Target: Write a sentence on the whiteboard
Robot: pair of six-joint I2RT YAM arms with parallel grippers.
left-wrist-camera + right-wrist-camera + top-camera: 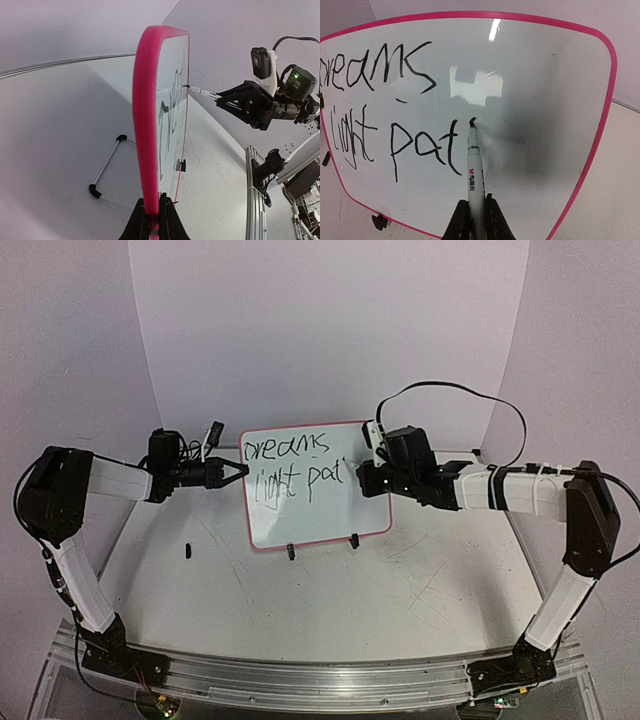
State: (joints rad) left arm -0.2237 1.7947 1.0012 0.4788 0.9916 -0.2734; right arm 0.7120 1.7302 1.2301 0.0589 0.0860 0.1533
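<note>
Top view: whiteboard (320,520) stands upright on the table (400,590) at mid-depth, between the two arms, its two black clip feet (290,551) on the lower edge. Left gripper (238,470) meets the board's left edge; right gripper (372,478) sits at its right half. Finger contact is too small to resolve here.

Left wrist view: board seen edge-on. Left gripper (154,220) is clenched on the pink frame (147,125), one finger on each face. Only this view shows the rear: a thin wire stand (107,167) with black-capped ends on the table behind the board. It also shows the right gripper (225,97) from the side, with the marker (202,92) pointing level at the writing face, tip touching.

Right wrist view: right gripper (476,220) is clamped around the white marker (475,170). Here the sentence (387,107) is legible but for the cut-off first letter: "dreams" above, "light pat" below. Marker tip rests on the whiteboard (545,100) just right of the "t". The board's right half is bare.
</note>
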